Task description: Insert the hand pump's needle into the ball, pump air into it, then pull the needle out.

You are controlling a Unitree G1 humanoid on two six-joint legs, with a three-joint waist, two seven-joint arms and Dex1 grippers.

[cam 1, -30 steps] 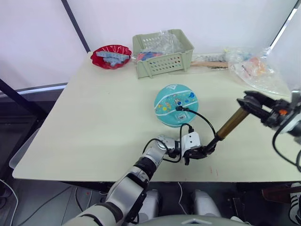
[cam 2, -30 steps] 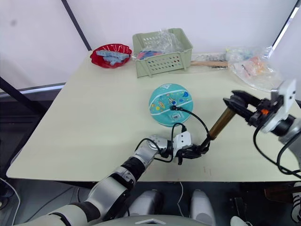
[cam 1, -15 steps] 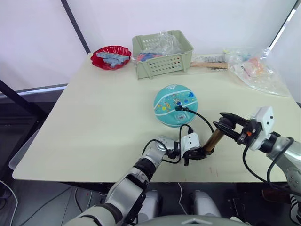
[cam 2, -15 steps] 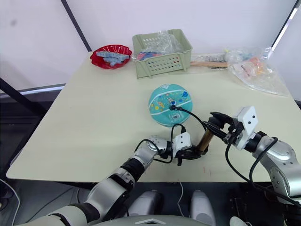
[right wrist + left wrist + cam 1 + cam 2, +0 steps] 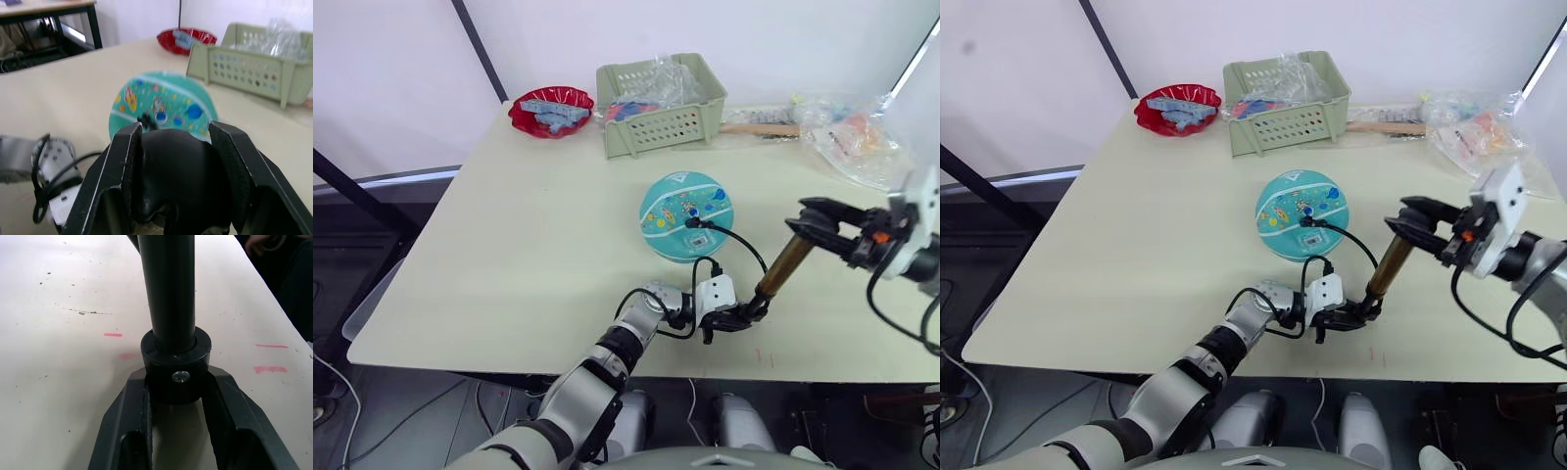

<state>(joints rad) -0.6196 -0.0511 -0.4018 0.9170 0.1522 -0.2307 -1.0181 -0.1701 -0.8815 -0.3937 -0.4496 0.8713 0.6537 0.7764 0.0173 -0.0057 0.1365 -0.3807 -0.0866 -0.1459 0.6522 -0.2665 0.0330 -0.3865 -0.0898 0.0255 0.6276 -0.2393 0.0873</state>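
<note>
The teal ball (image 5: 687, 204) rests mid-table. The needle's black fitting (image 5: 693, 224) sits against the ball's near side, with the metal tip hidden. From the fitting a thin black hose (image 5: 744, 251) loops down to the hand pump (image 5: 781, 270), whose gold barrel leans up to the right. My left gripper (image 5: 742, 316) is shut on the pump's black foot (image 5: 176, 373) near the table's front edge. The right gripper (image 5: 809, 217) is shut on the black T-handle (image 5: 173, 181), right at the barrel's upper end.
A green basket (image 5: 661, 93) with bagged items and a red bowl (image 5: 550, 106) stand at the back. Clear plastic bags (image 5: 857, 132) and a wooden stick (image 5: 759, 128) lie back right. The table's front edge (image 5: 705, 367) runs close below the pump foot.
Over the last half second my right gripper has drawn the handle up and to the right, lengthening the pump after a push down. The left gripper and ball have stayed put.
</note>
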